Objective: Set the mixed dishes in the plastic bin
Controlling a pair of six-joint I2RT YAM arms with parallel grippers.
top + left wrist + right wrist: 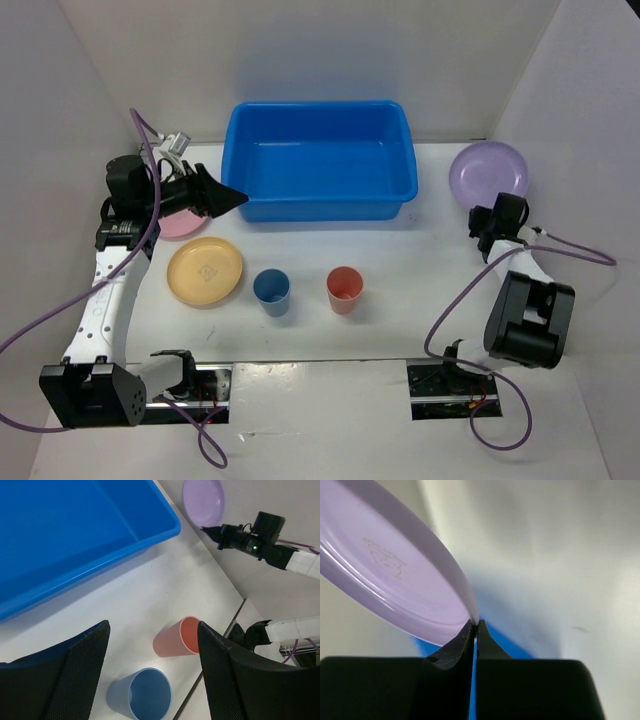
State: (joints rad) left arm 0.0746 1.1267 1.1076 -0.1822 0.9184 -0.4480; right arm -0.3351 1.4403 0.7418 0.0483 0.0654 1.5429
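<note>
Right gripper is clamped on the rim of the round lilac plastic plate, which sits tilted at its tips. Judged light, stiff and slick, so the rim pinch may pivot. The large blue plastic bin lies to its left. Left gripper is wide, holding nothing.

Robotics lab test cell: bare white table enclosed by plain white panels, robot arms bolted along near edge, purple cables trailing loose.
</note>
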